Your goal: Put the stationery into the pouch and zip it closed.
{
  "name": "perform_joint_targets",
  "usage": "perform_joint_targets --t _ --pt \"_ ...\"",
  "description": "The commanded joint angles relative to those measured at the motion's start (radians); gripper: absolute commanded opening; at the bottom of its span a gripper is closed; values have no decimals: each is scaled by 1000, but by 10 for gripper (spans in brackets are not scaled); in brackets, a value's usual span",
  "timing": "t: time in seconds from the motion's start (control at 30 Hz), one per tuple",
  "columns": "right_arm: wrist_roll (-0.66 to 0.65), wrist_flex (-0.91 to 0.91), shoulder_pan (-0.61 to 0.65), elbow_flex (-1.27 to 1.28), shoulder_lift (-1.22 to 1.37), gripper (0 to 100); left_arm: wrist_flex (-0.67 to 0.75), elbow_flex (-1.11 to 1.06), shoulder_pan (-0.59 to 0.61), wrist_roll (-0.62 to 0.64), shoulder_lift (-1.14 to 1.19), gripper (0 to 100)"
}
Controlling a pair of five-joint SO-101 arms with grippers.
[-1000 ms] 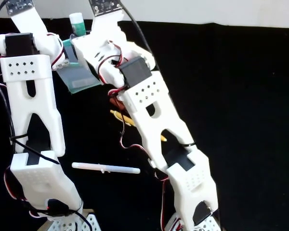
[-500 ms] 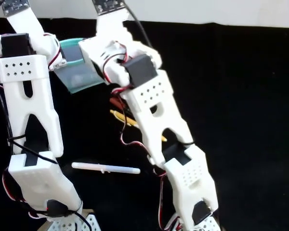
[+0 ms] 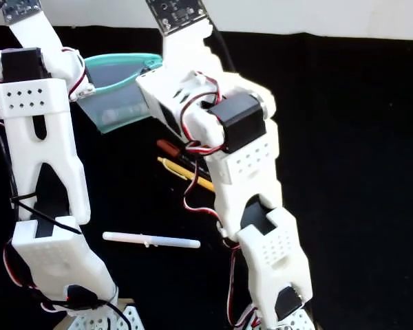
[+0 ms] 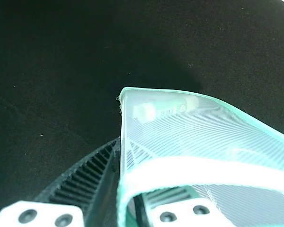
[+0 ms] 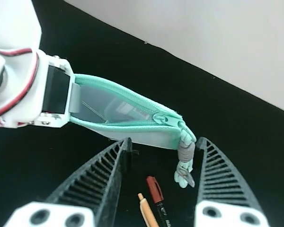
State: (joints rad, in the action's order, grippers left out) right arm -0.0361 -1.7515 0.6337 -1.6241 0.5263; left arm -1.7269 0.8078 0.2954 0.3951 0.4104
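The teal mesh pouch (image 3: pixel 117 93) hangs above the table, and my left gripper (image 4: pixel 132 182) is shut on one end of it (image 5: pixel 57 94). Its zipper is open, with the slider and pull tab (image 5: pixel 184 163) dangling at the far end. A white and green glue stick (image 4: pixel 161 109) lies inside the pouch. My right gripper (image 5: pixel 163 142) stands open just in front of the pouch, its fingers on either side of the pull tab without touching it. A red-brown pen (image 3: pixel 171 148) and a yellow pen (image 3: pixel 182 170) lie on the black table below.
A white stick (image 3: pixel 151 240) lies on the table between the two arm bases. The black table surface (image 3: pixel 351 172) stretches off to the right. A pale wall (image 5: pixel 217 42) runs along the table's far edge.
The glue stick seen above the pouch a second ago now lies inside it. My right arm has swung to the right, away from the pouch mouth. The left arm has kept hold of the pouch.
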Motion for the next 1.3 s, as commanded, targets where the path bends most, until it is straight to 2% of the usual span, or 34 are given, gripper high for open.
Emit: perform_joint_targets --t 0.0,0.33,0.57,0.83,1.27 --pt "-44 -13 -4 -25 -7 210 17 1 36 -2 18 7" --pt "-71 -15 13 28 -25 210 17 1 36 -2 18 7" --pt "-87 -12 31 432 -246 210 17 1 36 -2 18 7" --pt "-236 -8 101 874 -470 210 17 -1 36 -2 18 7" --pt "-241 90 125 1356 -576 210 15 -1 36 -2 18 7"
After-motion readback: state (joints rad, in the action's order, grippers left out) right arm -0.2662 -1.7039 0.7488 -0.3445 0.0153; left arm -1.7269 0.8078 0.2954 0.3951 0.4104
